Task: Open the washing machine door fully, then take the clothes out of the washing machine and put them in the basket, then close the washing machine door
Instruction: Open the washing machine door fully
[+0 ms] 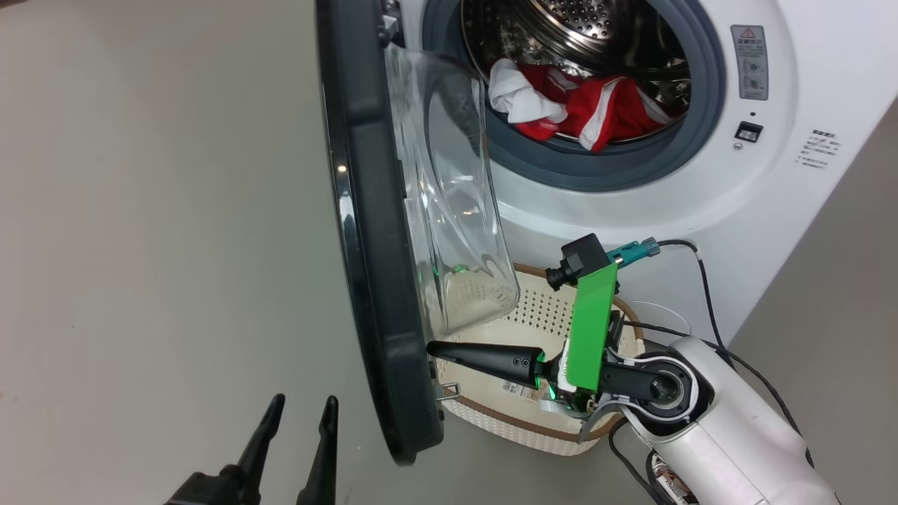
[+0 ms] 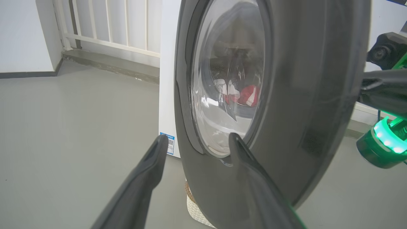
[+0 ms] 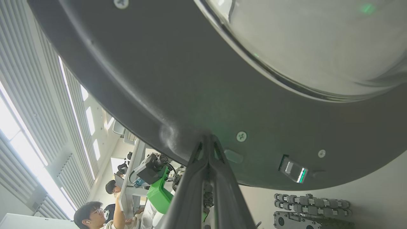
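Observation:
The washing machine door (image 1: 372, 231) stands open, edge-on to me, its glass dome (image 1: 456, 203) facing the washing machine (image 1: 631, 210). The red and white clothes (image 1: 589, 105) lie in the drum. Under the door sits the basket (image 1: 491, 421). My right gripper (image 1: 431, 348) is shut, its tip against the inner side of the door's black rim (image 3: 178, 95); the same gripper (image 3: 207, 138) shows its fingers pressed together. My left gripper (image 1: 303, 403) is open on the outer side, holding nothing. In the left wrist view this gripper (image 2: 197, 140) faces the door (image 2: 302, 95), with the clothes (image 2: 249, 95) visible through the glass.
Grey floor (image 1: 154, 210) stretches left of the door. A white railing (image 2: 105, 25) and a wall stand behind the machine's side. Cables (image 1: 708, 301) run along my right arm. Two people (image 3: 95, 216) and equipment show below the door in the right wrist view.

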Controlling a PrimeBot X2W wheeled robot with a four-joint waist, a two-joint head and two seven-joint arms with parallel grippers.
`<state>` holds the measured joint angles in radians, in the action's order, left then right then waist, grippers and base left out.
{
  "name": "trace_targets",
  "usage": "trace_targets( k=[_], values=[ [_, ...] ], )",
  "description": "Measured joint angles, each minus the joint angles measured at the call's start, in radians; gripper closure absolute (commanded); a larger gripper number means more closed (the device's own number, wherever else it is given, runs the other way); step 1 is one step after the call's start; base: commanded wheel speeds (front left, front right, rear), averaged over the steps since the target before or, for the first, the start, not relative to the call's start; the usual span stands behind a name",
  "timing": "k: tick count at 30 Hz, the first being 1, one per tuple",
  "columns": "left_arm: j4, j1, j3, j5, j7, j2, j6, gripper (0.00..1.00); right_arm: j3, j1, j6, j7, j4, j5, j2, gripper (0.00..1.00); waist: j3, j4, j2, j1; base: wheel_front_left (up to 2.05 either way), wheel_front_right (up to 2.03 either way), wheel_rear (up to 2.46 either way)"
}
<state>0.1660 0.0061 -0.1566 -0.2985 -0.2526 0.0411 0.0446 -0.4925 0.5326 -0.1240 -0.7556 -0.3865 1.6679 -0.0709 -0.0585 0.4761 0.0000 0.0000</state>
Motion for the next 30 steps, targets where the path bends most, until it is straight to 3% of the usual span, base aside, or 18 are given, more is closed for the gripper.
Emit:
trace_targets(
  k=[1, 2, 3, 4, 5, 18, 30],
  values=[
    [0.001, 0.0, 0.002, 0.0, 0.0, 0.0, 0.0, 0.0, 0.0, 0.0, 0.0, 0.006, -0.001, -0.004, 0.001, 0.59, 0.0, -0.004, 0.0, 0.0, 0.0, 0.0, 0.0],
    [0.002, 0.0, 0.004, 0.0, 0.0, 0.0, 0.0, 0.0, 0.001, 0.0, 0.0, 0.008, -0.001, -0.009, 0.002, 0.52, 0.0, -0.008, 0.0, 0.0, 0.0, 0.0, 0.0],
    [0.003, 0.0, 0.006, 0.0, 0.0, 0.0, 0.0, 0.0, 0.003, -0.001, 0.0, 0.01, -0.001, -0.014, 0.003, 0.34, 0.001, -0.012, 0.0, 0.0, 0.0, 0.0, 0.0],
    [0.003, 0.0, 0.008, 0.0, 0.0, 0.0, 0.0, 0.0, 0.006, -0.002, 0.0, 0.015, -0.002, -0.019, 0.004, 0.04, 0.001, -0.017, 0.0, 0.0, 0.0, 0.0, 0.0],
    [0.004, 0.0, 0.011, 0.0, 0.0, 0.0, 0.001, 0.0, 0.011, -0.002, 0.0, 0.018, -0.002, -0.027, 0.004, 0.0, 0.002, -0.022, 0.0, 0.0, 0.0, 0.0, 0.0],
    [0.01, -0.001, 0.053, 0.0, 0.0, 0.0, 0.009, 0.0, 0.033, -0.088, 0.0, 0.104, 0.003, -0.115, -0.046, 0.0, 0.012, -0.091, 0.0, 0.0, 0.0, 0.0, 0.0],
    [0.019, 0.0, 0.081, 0.0, 0.0, 0.0, 0.01, 0.0, 0.057, -0.205, 0.0, 0.221, -0.008, -0.163, -0.13, 0.0, 0.022, -0.132, 0.0, 0.0, 0.0, 0.0, 0.0]
  ],
)
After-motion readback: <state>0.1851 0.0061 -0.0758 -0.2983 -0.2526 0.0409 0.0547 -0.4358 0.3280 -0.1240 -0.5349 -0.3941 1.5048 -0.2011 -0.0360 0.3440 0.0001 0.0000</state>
